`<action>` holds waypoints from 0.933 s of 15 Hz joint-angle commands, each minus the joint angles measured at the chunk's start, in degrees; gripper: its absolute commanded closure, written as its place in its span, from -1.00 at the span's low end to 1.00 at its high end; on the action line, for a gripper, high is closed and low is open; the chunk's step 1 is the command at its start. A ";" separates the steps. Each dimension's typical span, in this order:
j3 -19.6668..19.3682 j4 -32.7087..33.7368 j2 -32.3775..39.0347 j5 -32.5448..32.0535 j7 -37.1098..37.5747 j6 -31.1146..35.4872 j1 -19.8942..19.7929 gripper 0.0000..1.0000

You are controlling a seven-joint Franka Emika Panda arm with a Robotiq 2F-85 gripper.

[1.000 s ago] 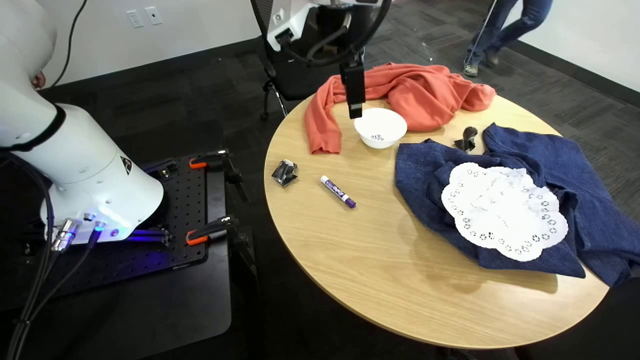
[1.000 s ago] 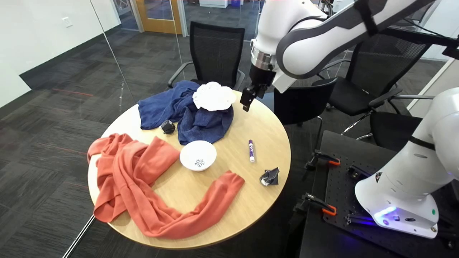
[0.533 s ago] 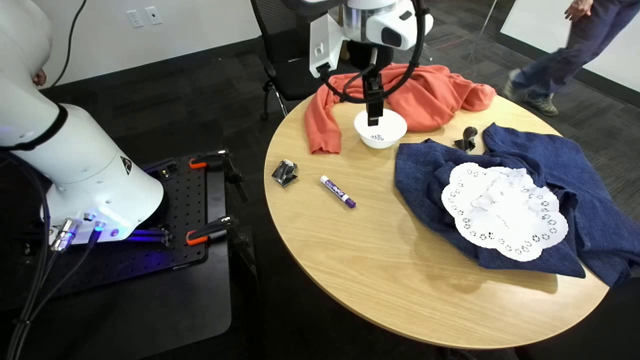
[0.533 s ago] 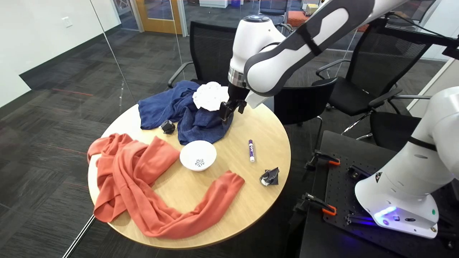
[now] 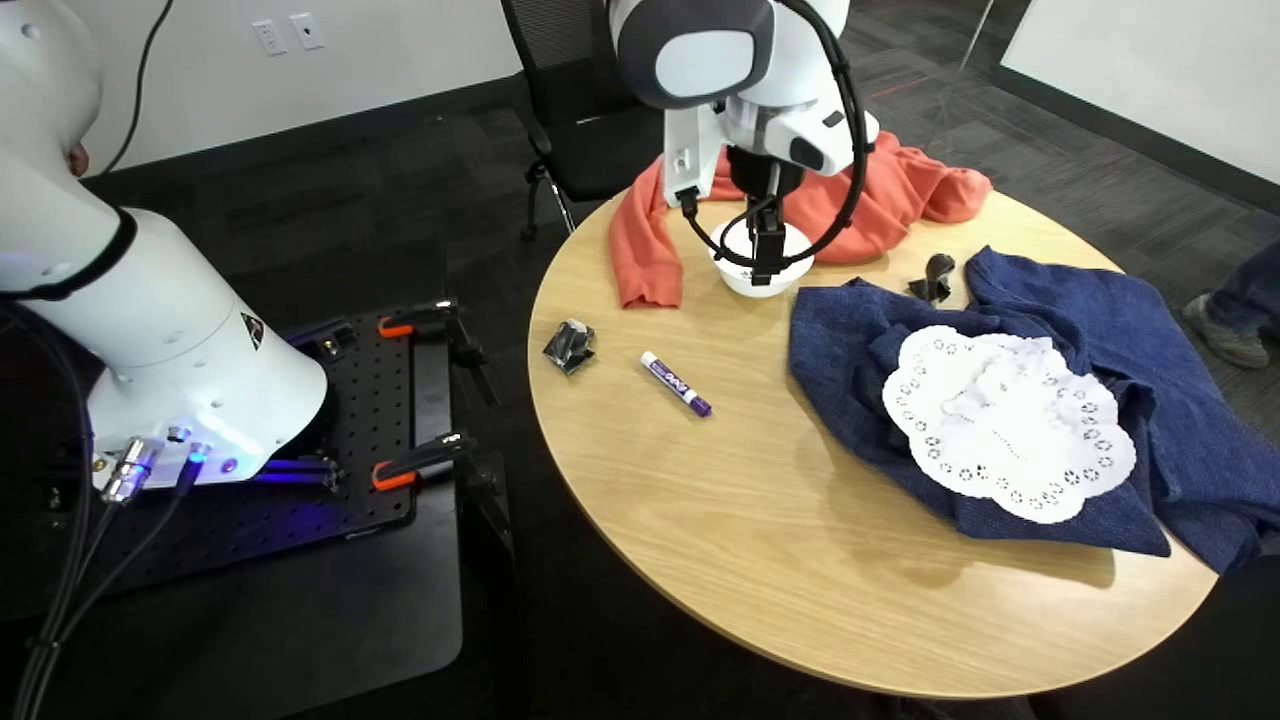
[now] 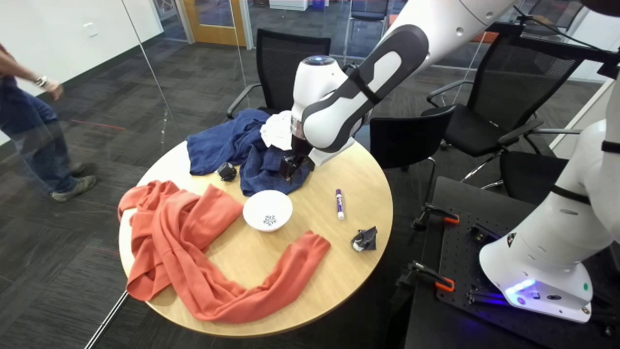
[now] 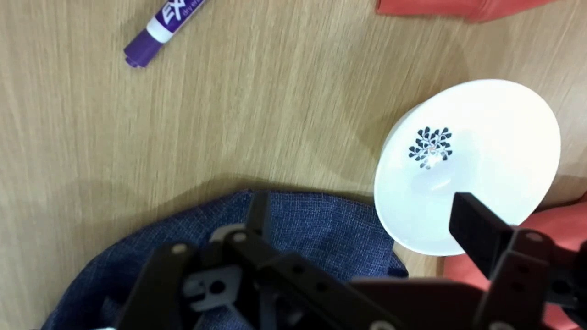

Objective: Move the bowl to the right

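The small white bowl (image 5: 738, 280) stands upright on the round wooden table and also shows in an exterior view (image 6: 268, 208). A dark leaf pattern marks its inside in the wrist view (image 7: 481, 146). My gripper (image 7: 360, 208) is open and empty. In the wrist view its right finger overlaps the bowl's near part and its left finger lies over blue cloth. In an exterior view the gripper (image 6: 298, 169) hangs above the blue cloth, apart from the bowl. In an exterior view the gripper (image 5: 768, 270) hides the bowl's middle.
A red cloth (image 6: 169, 228) curves around the bowl. A blue cloth (image 5: 1180, 360) with a white lace doily (image 5: 1010, 430) lies on its other side. A purple marker (image 5: 677, 384), a black wrapper (image 5: 571, 346) and a small black object (image 5: 936, 277) lie on the table.
My gripper has come down and moved in from the table's edge, over the blue cloth and closer to the bowl. The bowl has not moved. A person walks in the background.
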 commanded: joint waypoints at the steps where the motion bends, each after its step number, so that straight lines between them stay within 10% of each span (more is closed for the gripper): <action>1: -0.19 0.06 0.25 0.11 -0.07 -0.11 0.19 -1.00; 14: 2.49 5.21 7.86 3.97 -2.45 0.10 -1.87 -1.00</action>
